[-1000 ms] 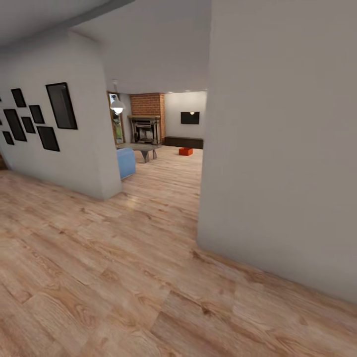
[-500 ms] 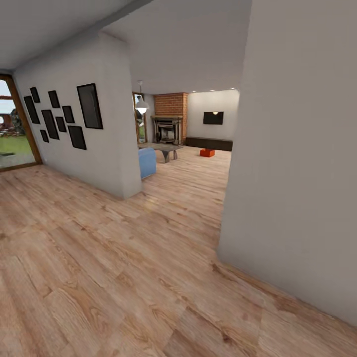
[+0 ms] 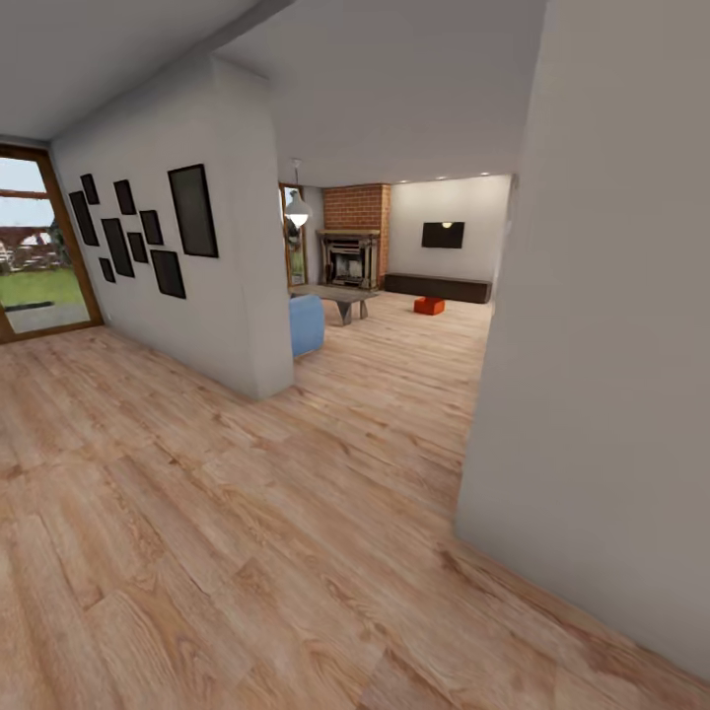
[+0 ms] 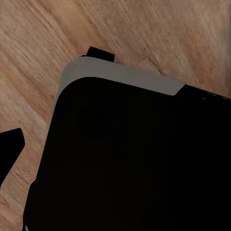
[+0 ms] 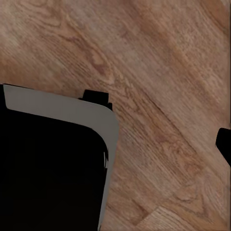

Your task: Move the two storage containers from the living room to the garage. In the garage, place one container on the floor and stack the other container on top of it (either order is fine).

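One orange-red storage container (image 3: 429, 306) sits far off on the living room's light wood-plank floor (image 3: 394, 355), in front of the long dark bench (image 3: 437, 287) under the black wall TV (image 3: 443, 235). I see it through the opening between two walls. In the left wrist view a dark fingertip (image 4: 9, 150) pokes in at the edge above wood planks. The right wrist view has another dark fingertip (image 5: 224, 144) at its edge. Neither view shows both fingers of a gripper.
A grey wall corner (image 3: 592, 394) stands close on the right. A partition wall with black frames (image 3: 197, 286) bounds the left. Past it are a blue sofa (image 3: 307, 325), a low table (image 3: 340, 294), a brick fireplace (image 3: 350, 256) and a pendant lamp (image 3: 298, 212). A glazed door (image 3: 35, 256) is far left.
The camera has turned left, so the whole scene has slid right in the picture. The glazed door at far left has come into view. The container itself has not moved.
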You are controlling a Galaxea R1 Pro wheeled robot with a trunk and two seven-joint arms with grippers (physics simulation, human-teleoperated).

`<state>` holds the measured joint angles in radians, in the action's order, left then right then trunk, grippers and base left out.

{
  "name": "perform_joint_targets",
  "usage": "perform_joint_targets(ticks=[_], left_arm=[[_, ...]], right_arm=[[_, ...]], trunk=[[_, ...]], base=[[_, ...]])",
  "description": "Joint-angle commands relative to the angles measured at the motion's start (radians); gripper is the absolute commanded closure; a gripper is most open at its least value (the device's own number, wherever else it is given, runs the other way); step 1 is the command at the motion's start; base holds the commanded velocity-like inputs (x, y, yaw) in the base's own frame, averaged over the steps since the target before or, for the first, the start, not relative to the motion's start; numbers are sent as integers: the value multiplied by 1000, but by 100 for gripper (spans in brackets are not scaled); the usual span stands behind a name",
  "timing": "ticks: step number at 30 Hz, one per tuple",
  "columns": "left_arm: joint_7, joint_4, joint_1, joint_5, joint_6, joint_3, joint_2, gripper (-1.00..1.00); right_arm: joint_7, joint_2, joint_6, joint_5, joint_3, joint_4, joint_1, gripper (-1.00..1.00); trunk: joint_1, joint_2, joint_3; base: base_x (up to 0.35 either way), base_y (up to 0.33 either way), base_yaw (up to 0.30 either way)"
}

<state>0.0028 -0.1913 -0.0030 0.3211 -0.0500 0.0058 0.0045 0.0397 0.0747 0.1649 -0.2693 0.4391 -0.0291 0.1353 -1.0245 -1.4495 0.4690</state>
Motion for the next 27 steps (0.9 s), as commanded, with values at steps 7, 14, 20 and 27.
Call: perform_joint_targets(ticks=[7, 14, 20, 27], left_arm=[[0, -2, 0, 6, -5, 1, 0, -100], [0, -2, 0, 4, -5, 0, 1, -100], [0, -2, 0, 4, -5, 0, 2, -100], [0, -2, 0, 4, -5, 0, 2, -100]], right_arm=[[-5, -1, 3, -14, 8, -3, 1, -100], [-6, -1, 2, -14, 10, -3, 1, -100], [-5, -1, 2, -13, 12, -3, 1, -100], [-6, -1, 2, -13, 12, -3, 1, -100]], trunk=[[-1, 0, 1], [-1, 0, 1], [-1, 0, 1], [-1, 0, 1]], base=[[322, 0, 0], [322, 0, 0], [322, 0, 0], [322, 0, 0]])
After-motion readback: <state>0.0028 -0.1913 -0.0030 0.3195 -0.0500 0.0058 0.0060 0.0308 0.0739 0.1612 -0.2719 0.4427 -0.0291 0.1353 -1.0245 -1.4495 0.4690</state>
